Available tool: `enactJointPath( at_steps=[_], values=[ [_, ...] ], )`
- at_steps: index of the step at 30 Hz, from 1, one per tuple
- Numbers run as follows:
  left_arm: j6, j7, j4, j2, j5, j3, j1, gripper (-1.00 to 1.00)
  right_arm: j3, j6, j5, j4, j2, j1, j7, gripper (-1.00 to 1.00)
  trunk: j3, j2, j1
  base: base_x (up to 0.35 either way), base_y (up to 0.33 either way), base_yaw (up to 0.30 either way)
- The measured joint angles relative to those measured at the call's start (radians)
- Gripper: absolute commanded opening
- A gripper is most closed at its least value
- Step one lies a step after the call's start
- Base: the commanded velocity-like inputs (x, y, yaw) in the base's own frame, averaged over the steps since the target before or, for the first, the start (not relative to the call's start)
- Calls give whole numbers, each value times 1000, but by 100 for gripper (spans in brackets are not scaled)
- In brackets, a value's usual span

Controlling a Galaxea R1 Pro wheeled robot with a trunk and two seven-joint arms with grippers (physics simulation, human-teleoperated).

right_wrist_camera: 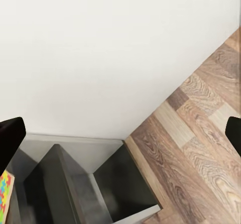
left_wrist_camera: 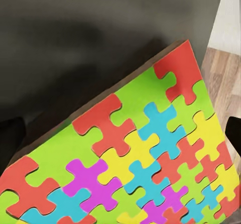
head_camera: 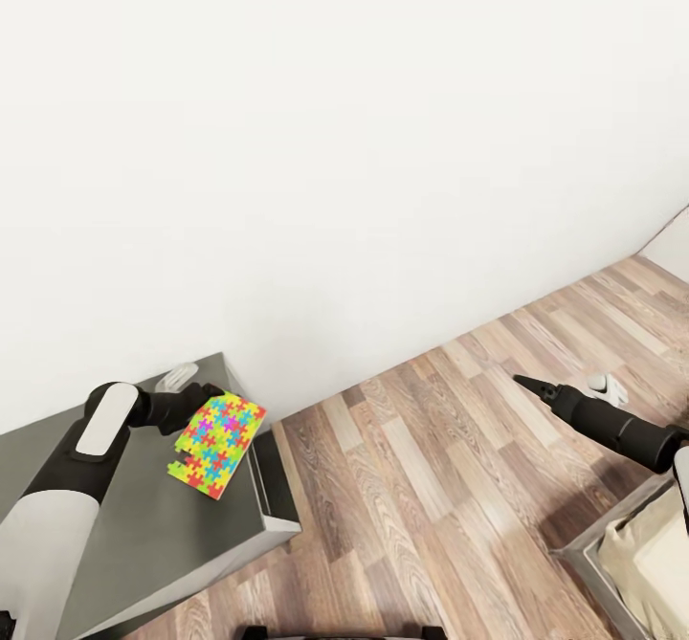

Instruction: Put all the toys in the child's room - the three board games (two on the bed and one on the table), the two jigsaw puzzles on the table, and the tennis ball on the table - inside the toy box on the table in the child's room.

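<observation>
A jigsaw puzzle [head_camera: 217, 443] was seen at the tip of the left gripper [head_camera: 196, 401], above the dark grey top of the table [head_camera: 153, 535]. In the head view the multicoloured sheet extended forward and outward from the fingers, tilted, with its far edge near the table's corner. Whether the sheet was lifted clear of the top or touching it could not be told. In the left wrist view the puzzle [left_wrist_camera: 135, 153] was shown close up, spread out beyond the fingers, with the dark table top [left_wrist_camera: 75, 43] behind it and a strip of wood-plank floor [left_wrist_camera: 221, 63] past its far edge. The left fingers themselves were seen at the opposite edges of that view, standing wide open, so the puzzle was not held by them.

The right gripper [head_camera: 529, 385] was held out over the floor [head_camera: 431, 487], well apart from the table, with its fingers wide apart, seen only side-on in the head view, and nothing between them. In the right wrist view two dark fingertips [right_wrist_camera: 11, 138] were seen at the opposite edges, with the white wall [right_wrist_camera: 100, 53], the table's end [right_wrist_camera: 75, 174] and the floor beyond them. A corner of the bed [head_camera: 641, 554], with its beige mattress, was seen just below the right arm.
</observation>
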Motion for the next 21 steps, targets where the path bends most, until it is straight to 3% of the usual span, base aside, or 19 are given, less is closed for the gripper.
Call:
enactJointPath(
  at_steps=[21],
  values=[
    [0, 0, 0, 4, 0, 1, 1, 100, 1, 0, 0, 0, 2, 1, 0, 100, 0, 0, 0, 0, 0, -17]
  ],
)
